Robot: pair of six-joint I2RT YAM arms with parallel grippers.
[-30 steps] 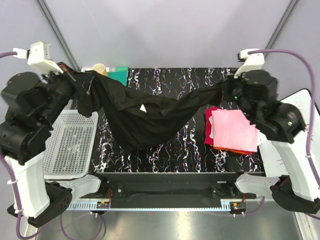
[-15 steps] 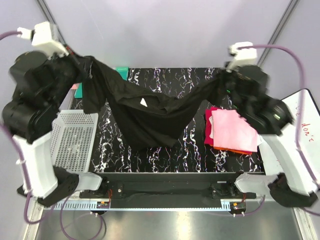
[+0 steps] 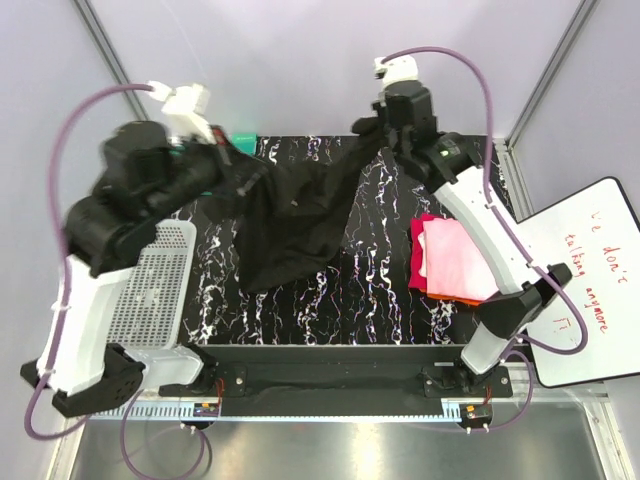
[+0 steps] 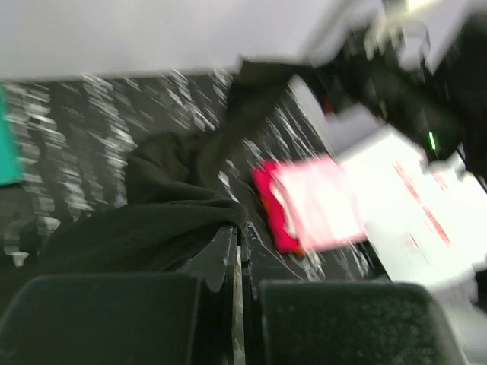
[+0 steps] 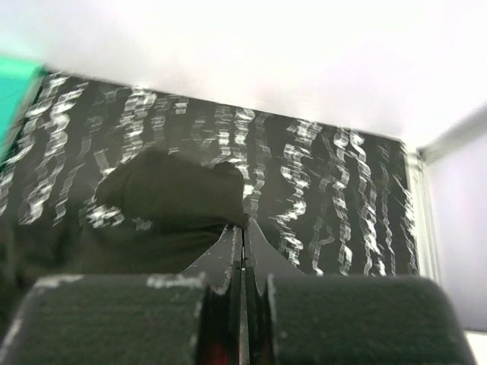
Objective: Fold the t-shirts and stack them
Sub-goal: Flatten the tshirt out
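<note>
A black t-shirt (image 3: 295,220) hangs bunched above the middle of the marbled black table, held up at two points. My left gripper (image 3: 252,173) is shut on its left part, with the cloth (image 4: 152,220) pinched at the tips of the left gripper (image 4: 240,228). My right gripper (image 3: 366,132) is shut on the shirt's right end near the table's back edge, and black cloth (image 5: 167,198) bulges from the tips of the right gripper (image 5: 243,228). No lettering shows on the shirt. A folded stack lies at the right: a pink t-shirt (image 3: 460,258) on a red one (image 3: 419,250), with an orange edge (image 3: 480,302) beneath.
A white perforated basket (image 3: 150,300) sits at the table's left edge under my left arm. A green mat (image 3: 240,146) lies at the back left. A whiteboard with red writing (image 3: 575,290) leans off the table's right side.
Both arms swung inward, the right one also toward the back. The shirt, stretched wide between them a second ago, now hangs narrower and bunched. Both grips stay shut.
</note>
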